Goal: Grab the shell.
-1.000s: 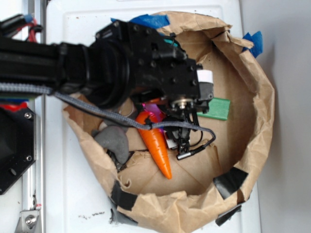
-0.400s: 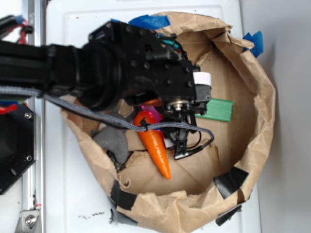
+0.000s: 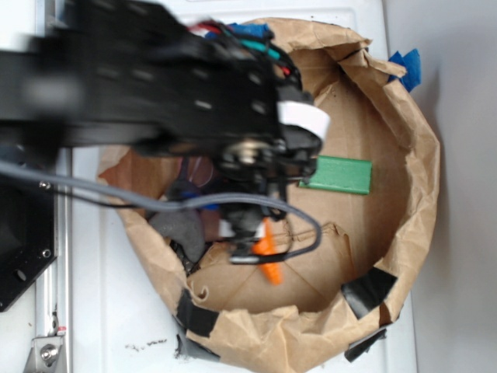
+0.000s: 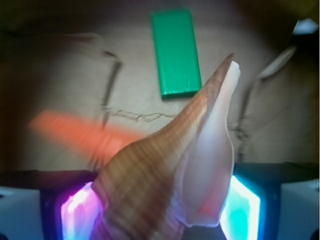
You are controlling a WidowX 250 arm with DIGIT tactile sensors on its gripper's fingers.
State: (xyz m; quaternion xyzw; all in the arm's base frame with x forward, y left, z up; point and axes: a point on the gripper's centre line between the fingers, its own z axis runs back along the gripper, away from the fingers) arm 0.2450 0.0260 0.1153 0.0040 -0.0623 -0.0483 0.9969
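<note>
The shell point(image 4: 165, 175), tan-brown and ribbed with a pale pinkish lip, fills the wrist view and sits between my two glowing pads point(image 4: 80, 210), pointed tip away from me. My gripper point(image 4: 157, 212) is shut on it and lifted above the paper floor. In the exterior view my blurred black arm hides the shell, and the gripper point(image 3: 248, 225) hangs over the middle of the paper-lined bin.
An orange toy carrot point(image 3: 268, 256) lies below the gripper, blurred in the wrist view as the carrot point(image 4: 80, 132). A green block point(image 3: 338, 175) rests further right, the same block point(image 4: 175, 52) seen ahead. Crumpled brown paper walls point(image 3: 411, 155) ring the bin; a grey object point(image 3: 178, 225) sits left.
The arm has risen, blurring in the exterior view. It now covers most of the carrot, of which only the tip shows.
</note>
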